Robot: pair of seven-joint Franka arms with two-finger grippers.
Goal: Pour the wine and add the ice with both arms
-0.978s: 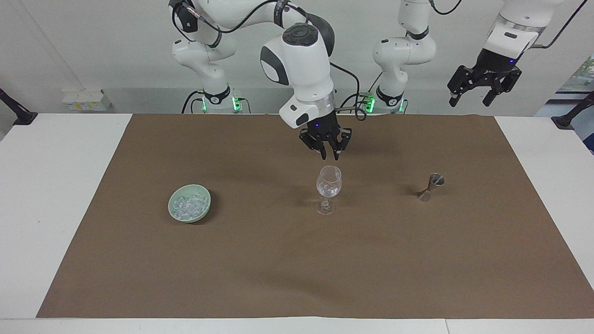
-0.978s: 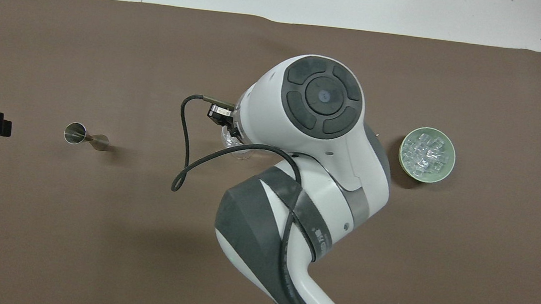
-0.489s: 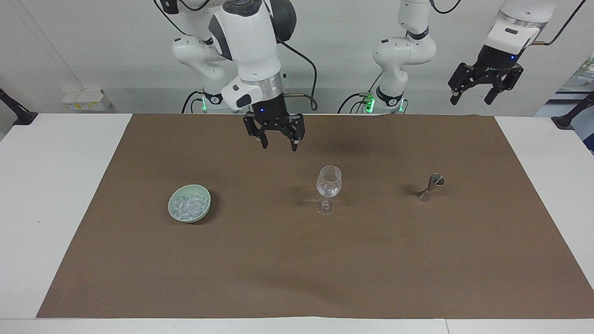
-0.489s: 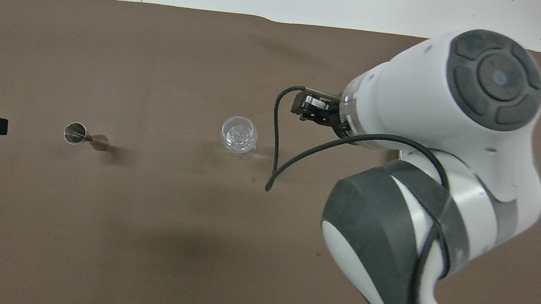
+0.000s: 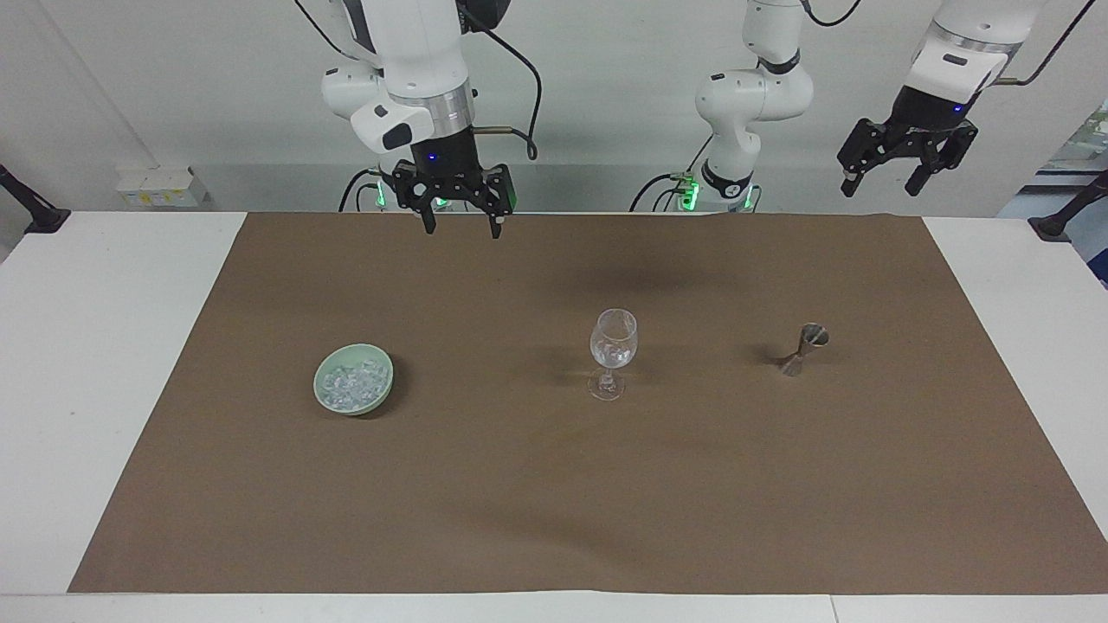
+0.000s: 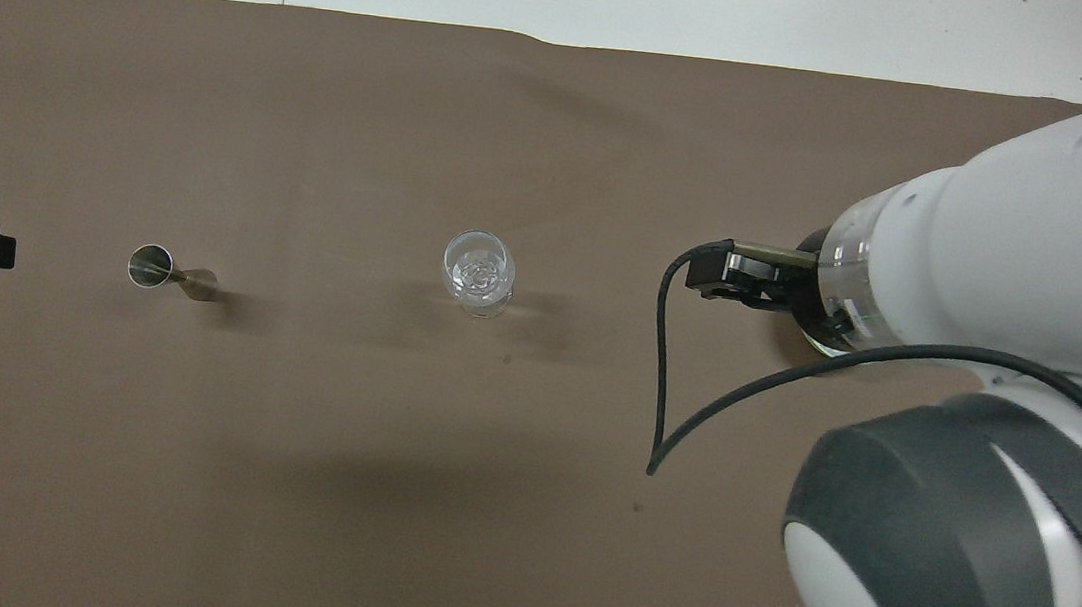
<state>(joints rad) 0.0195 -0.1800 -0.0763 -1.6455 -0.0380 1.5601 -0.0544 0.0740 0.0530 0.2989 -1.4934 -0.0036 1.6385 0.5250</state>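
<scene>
A clear stemmed glass [image 5: 613, 350] stands mid-mat with a few chunks of ice [image 5: 612, 353] in its bowl, which also show from above [image 6: 478, 273]. More ice [image 5: 350, 382] fills a pale green bowl [image 5: 381, 389] toward the right arm's end. In the overhead view the right arm hides this bowl. My right gripper [image 5: 462, 227] is open and empty. It hangs high over the middle of the mat, apart from both bowl and glass. My left gripper [image 5: 879, 186] is open and empty, and it waits high over the left arm's end of the table.
A small steel jigger [image 5: 805, 348] stands on the brown mat [image 5: 554, 519] beside the glass, toward the left arm's end, and also shows from above [image 6: 170, 270]. White table [image 5: 86, 346] borders the mat.
My right gripper has risen from just over the glass, swung toward the right arm's end, and spread its fingers wide. The left gripper has barely moved.
</scene>
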